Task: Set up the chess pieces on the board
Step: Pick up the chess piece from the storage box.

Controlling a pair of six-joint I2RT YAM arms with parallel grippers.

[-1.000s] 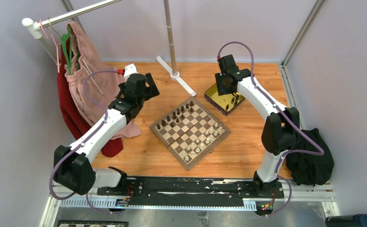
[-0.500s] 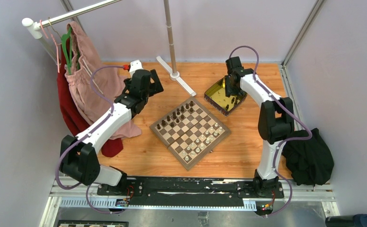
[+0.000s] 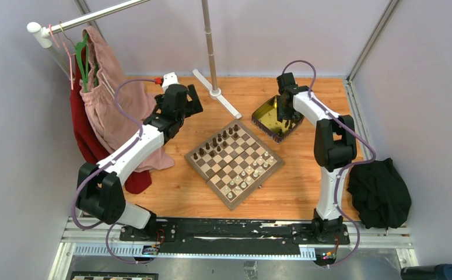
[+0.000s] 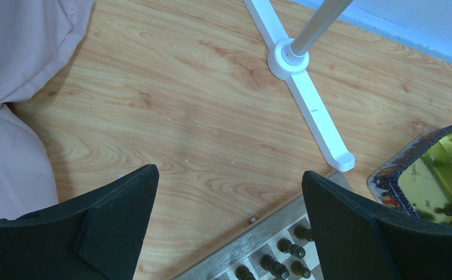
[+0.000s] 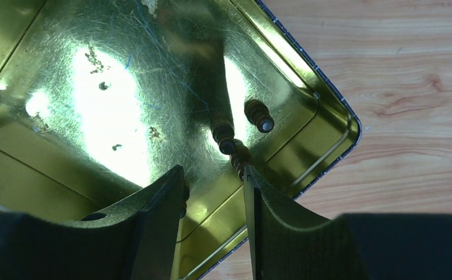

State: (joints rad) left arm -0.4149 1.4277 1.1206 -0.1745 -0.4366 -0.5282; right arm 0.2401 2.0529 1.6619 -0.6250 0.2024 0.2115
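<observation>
Task partly done. The board [image 3: 233,163] lies at an angle in the middle of the worktop [image 3: 171,189]. Dark pieces [image 3: 214,144] stand along its far-left side and pale pieces [image 3: 244,174] along its near-right side, with gaps in both ranks. At least three loose pieces [image 5: 258,115] lie in the gold tin [image 3: 264,119] just beside the board, awaiting transfer. The right hand [image 5: 212,181] is down inside the tin, fingers well apart, gripping nothing; one piece sits against a finger. The left hand [image 4: 229,181] hovers wide open and empty near the board's far corner. No brand, label or writing is legible.
</observation>
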